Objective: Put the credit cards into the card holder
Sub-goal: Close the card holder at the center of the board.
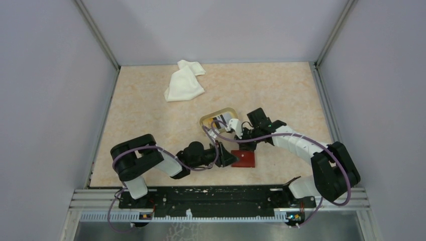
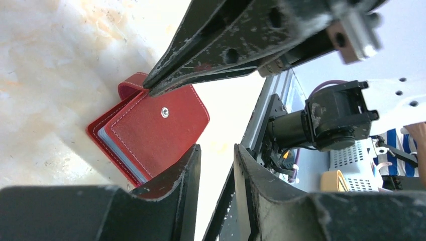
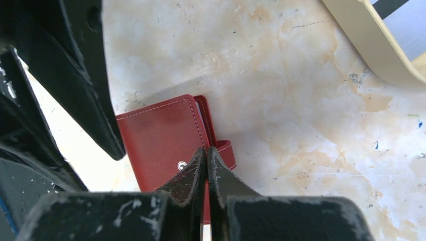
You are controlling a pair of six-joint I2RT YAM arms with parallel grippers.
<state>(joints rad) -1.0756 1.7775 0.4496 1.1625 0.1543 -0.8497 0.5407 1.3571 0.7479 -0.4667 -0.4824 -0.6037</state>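
**Item – card holder** [image 1: 244, 159]: small red leather-like folding wallet with white stitching and a metal snap. It lies flat and closed at the lower centre of the overhead view, near the front edge of the marbled beige tabletop [image 1: 150, 115], with the edges of its clear pockets showing along one side.

**Item – credit cards** [image 1: 224, 121]: thin plastic rectangles, one dark-striped and one pale. They lie in the tan oval shallow dish [image 1: 207, 120], above the card holder and apart from it. None shows in the pockets.

**Item – right gripper** [image 3: 207, 150]: fingers pressed together, nothing visible between them. The tips rest at the cover's edge beside the snap and strap.

**Item – left gripper** [image 2: 216, 148]: jaws narrowly parted and empty, low beside the card holder. One finger overlaps its corner; contact cannot be told.

**Item – crumpled white cloth** [image 1: 184, 83]: upper centre-left of the overhead view, well apart.

**Hazards, as judged:**
- Even with the snap unfastened, the closed right tips may skid off the strap and push the card holder instead of opening it.
- A push toward the front edge could tip the card holder off the tabletop.
- If the left jaws close over both covers at once, they would clamp the card holder shut.
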